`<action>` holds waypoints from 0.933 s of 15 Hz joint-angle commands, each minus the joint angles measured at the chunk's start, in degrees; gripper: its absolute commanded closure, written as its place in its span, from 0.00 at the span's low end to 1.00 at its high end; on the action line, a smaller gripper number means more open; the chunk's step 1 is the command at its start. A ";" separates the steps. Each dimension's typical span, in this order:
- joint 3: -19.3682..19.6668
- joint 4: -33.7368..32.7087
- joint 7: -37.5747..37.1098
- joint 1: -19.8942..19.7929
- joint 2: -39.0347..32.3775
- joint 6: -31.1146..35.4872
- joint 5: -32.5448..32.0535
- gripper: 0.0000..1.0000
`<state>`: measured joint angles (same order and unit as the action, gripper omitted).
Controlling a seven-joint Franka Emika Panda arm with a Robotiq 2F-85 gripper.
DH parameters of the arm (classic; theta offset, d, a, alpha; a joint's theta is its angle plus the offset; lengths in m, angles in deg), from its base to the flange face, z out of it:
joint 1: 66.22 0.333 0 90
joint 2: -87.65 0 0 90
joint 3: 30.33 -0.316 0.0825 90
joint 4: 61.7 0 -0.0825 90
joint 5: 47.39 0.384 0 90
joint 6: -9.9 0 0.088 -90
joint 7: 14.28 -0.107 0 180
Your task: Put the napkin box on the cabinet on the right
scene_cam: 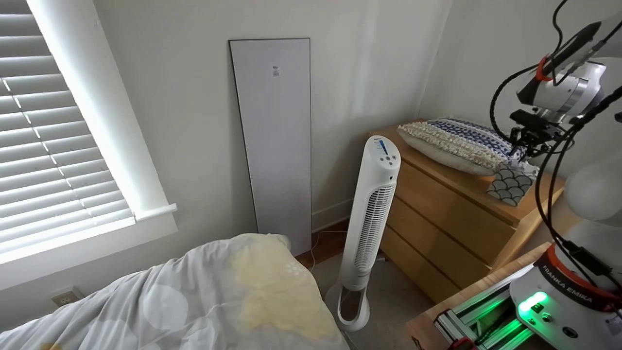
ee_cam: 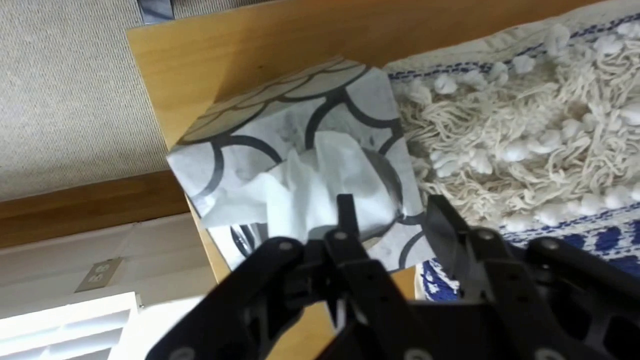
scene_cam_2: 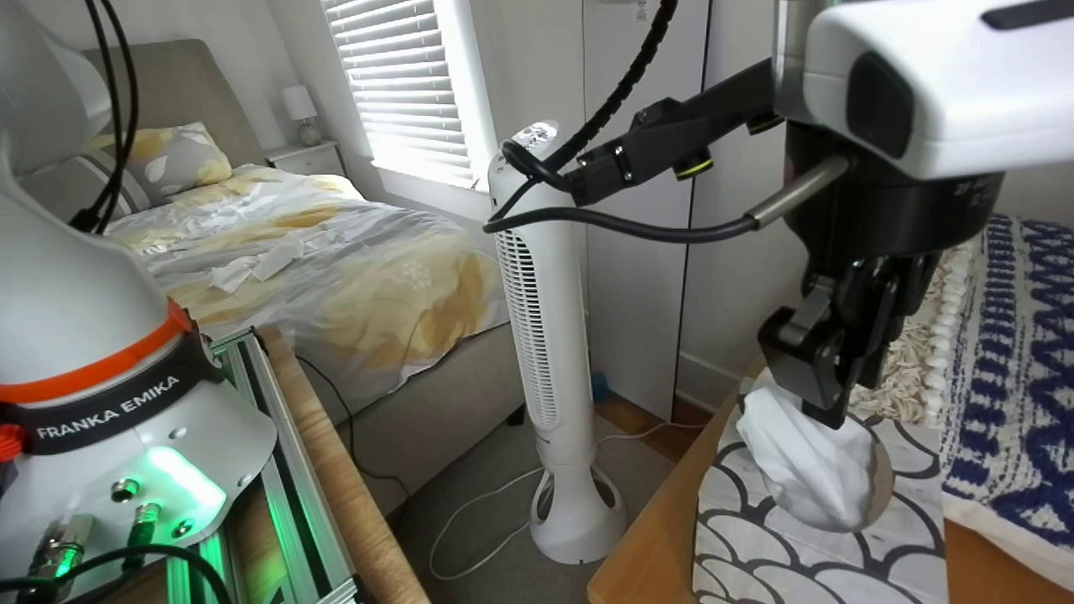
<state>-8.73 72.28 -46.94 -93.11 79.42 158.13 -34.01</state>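
Observation:
The napkin box (scene_cam: 510,187) has a grey-and-white scallop pattern and sits upright on the near end of the light-brown wooden cabinet (scene_cam: 432,214). A white tissue (scene_cam_2: 805,470) sticks out of its top opening. My gripper (scene_cam: 518,154) is right above the box, pointing down. In the wrist view the gripper (ee_cam: 391,205) is open, with a gap between the fingertips. One finger lies in front of the tissue and the other over the box's edge beside the pillow. Whether a finger touches the tissue or box I cannot tell. The box (ee_cam: 360,95) also shows there, partly hidden by the fingers.
A blue-and-white fringed pillow (scene_cam: 452,141) lies on the cabinet right beside the box. A tall white tower fan (scene_cam: 369,218) stands before the cabinet. A white panel (scene_cam: 277,146) leans on the wall. A bed (scene_cam: 194,301) is near the window.

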 commanded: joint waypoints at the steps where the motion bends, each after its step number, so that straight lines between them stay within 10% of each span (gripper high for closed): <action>1: 1.10 -1.62 0.57 1.36 -0.94 -1.59 2.94 0.26; 5: 0.56 1.38 4.56 3.67 7.61 -6.69 -1.00 0.00; 14: -11.64 12.58 4.51 8.02 34.29 -24.18 -21.23 0.00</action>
<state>-16.20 78.88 -43.17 -85.98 103.63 138.50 -51.57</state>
